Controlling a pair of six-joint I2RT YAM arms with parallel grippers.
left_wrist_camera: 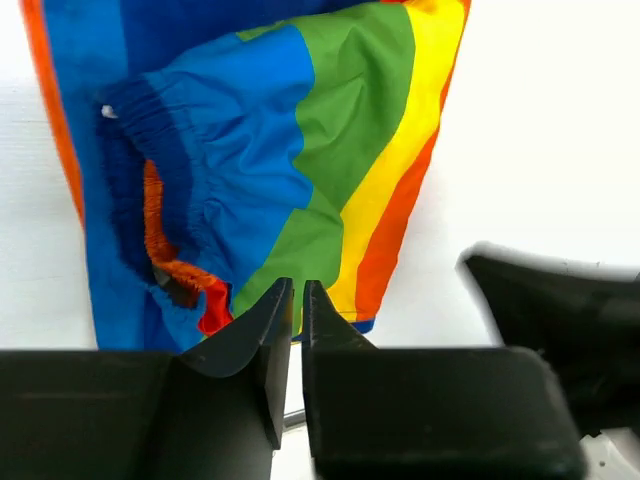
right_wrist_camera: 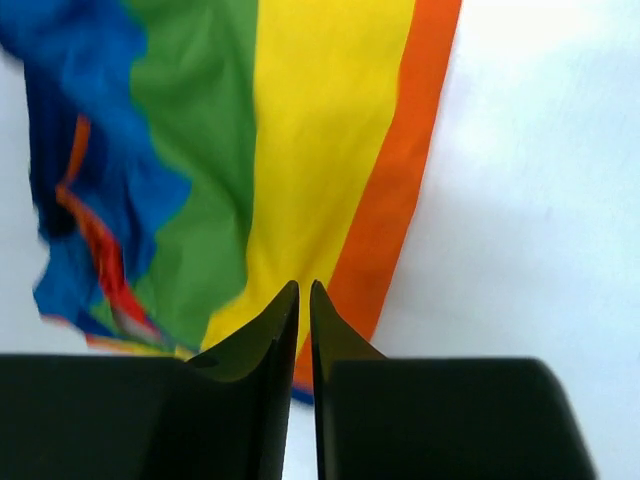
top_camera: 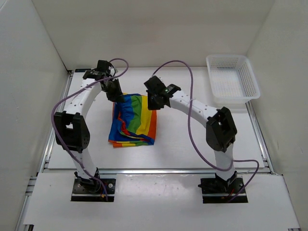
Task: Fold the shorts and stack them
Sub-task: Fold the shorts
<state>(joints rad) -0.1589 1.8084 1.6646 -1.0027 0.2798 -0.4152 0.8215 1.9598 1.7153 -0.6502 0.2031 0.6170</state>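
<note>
From above, I saw the rainbow-striped shorts (top_camera: 134,122) lying loosely doubled at the middle of the tabletop (top_camera: 192,144), between the two arms. The left gripper (top_camera: 115,94) sat at the cloth's far left corner and the right gripper (top_camera: 154,102) at its far right corner. Each had its fingers pressed almost together well above the edge, pinching no fabric as far as I could judge. Neither corner was being held to keep that edge straight for a fold. The white mesh basket (top_camera: 232,77) stood well apart at the far right.
</note>
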